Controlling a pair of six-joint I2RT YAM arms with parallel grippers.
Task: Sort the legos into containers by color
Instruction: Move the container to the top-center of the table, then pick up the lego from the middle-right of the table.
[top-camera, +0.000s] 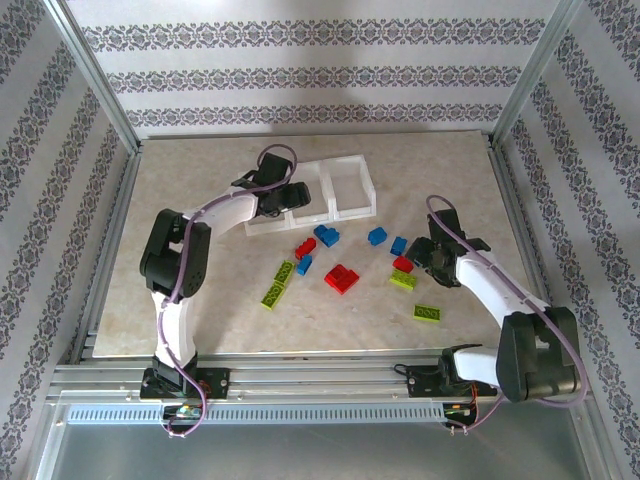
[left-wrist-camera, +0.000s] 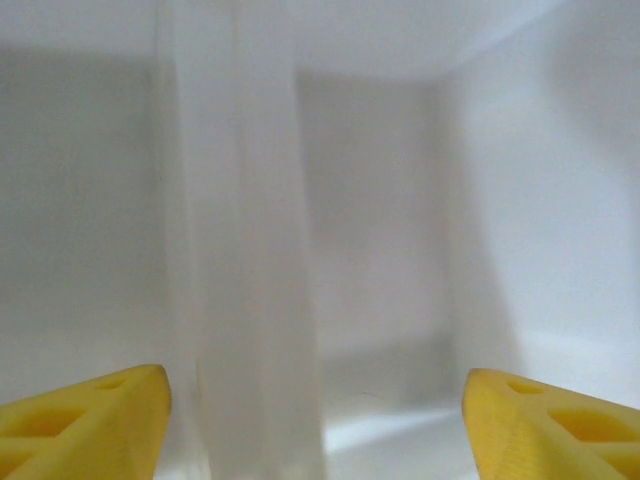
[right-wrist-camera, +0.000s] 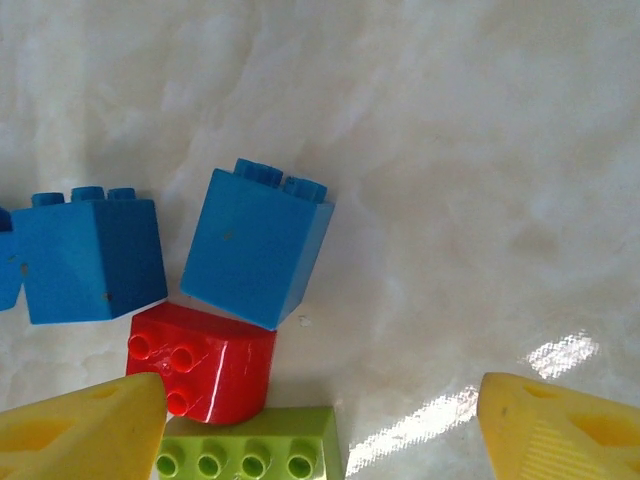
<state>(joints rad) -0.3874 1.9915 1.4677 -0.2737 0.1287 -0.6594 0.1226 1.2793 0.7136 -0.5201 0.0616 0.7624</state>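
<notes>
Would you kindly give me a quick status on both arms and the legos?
Left claw open, empty, down in a container. Right claw open above red lego and lime lego. Other legos loose on table; nothing blocking.

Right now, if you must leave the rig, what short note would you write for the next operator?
Left gripper: open, nothing between its fingers, at the left bin of the containers.
Right gripper: open, low over a red brick and a green brick, with two blue bricks just beyond them.
Done: no brick can be seen in any bin; the left bin is partly hidden by the arm.
Left: about twelve legos lie on the table, five blue, three red and four green, all to be sorted.
</notes>
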